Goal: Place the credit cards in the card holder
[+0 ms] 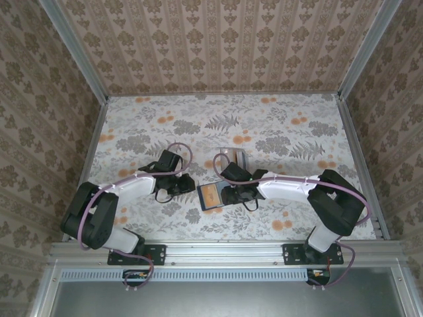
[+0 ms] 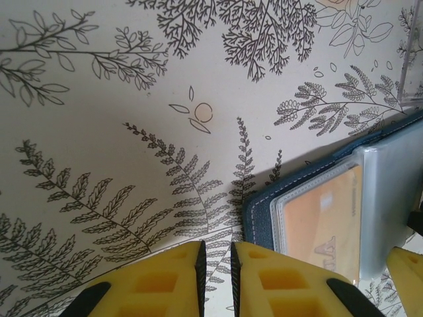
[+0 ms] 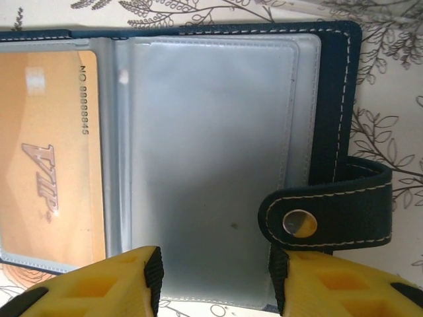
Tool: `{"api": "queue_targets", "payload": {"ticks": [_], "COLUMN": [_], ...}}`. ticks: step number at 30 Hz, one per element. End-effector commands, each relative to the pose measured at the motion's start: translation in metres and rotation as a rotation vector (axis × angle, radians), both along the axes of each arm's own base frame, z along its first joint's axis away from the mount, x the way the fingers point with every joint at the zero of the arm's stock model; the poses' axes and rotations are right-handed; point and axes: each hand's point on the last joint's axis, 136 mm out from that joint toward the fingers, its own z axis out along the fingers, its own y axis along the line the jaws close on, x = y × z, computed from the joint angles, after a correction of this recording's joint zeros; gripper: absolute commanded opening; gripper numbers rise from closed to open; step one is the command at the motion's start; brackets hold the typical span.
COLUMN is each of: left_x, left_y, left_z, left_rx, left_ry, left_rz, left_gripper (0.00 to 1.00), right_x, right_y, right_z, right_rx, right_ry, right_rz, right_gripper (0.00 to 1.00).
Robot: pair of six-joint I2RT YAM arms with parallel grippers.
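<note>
Right wrist view: card holder (image 3: pixel 330 99) lies open under my spread right gripper (image 3: pixel 215 281).
At 9 o'clock the orange credit card (image 3: pixel 46 165) sits sleeved, cut off by the frame; contact I cannot judge. Beside the holder, my left gripper (image 2: pixel 217 264) is nearly pressed together, empty.

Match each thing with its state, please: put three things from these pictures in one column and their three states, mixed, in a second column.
Things:
1. orange card
2. card holder
3. clasp strap

States:
A. carries a round metal snap
B. lies open on the table
C. sits inside a clear sleeve

Pairs: 1-C, 2-B, 3-A.
</note>
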Motion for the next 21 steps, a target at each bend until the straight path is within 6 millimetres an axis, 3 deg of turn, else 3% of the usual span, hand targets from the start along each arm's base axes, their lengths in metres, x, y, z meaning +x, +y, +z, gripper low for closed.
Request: {"api": "queue_targets", "payload": {"ticks": [1, 6, 12, 18, 21], "left_x": [0.005, 0.006, 0.005, 0.001, 0.0], "left_y": [-0.006, -0.008, -0.009, -0.009, -0.009], "left_z": [0.005, 0.006, 0.002, -0.002, -0.002], "left_rx": [-0.005, -0.011, -0.015, -0.014, -0.013], "left_ry": [-0.016, -0.017, -0.009, 0.002, 0.006], "left_rz": [-0.023, -0.018, -0.018, -0.015, -0.021], "left_gripper": [0.2, 0.2, 0.2, 0.2, 0.2], "right_x": [-0.014, -0.009, -0.001, 0.003, 0.005], "right_y": [0.013, 0.029, 0.033, 0.038, 0.025], "right_z": [-0.002, 0.017, 0.021, 0.019, 0.017], "right_rx": [0.094, 0.207, 0.289, 0.339, 0.278], "right_ry": [0.05, 0.033, 0.06, 0.082, 0.071], "right_rz": [0.027, 0.045, 0.019, -0.002, -0.057], "right_gripper": [0.49, 0.44, 0.37, 0.4, 0.46]}}
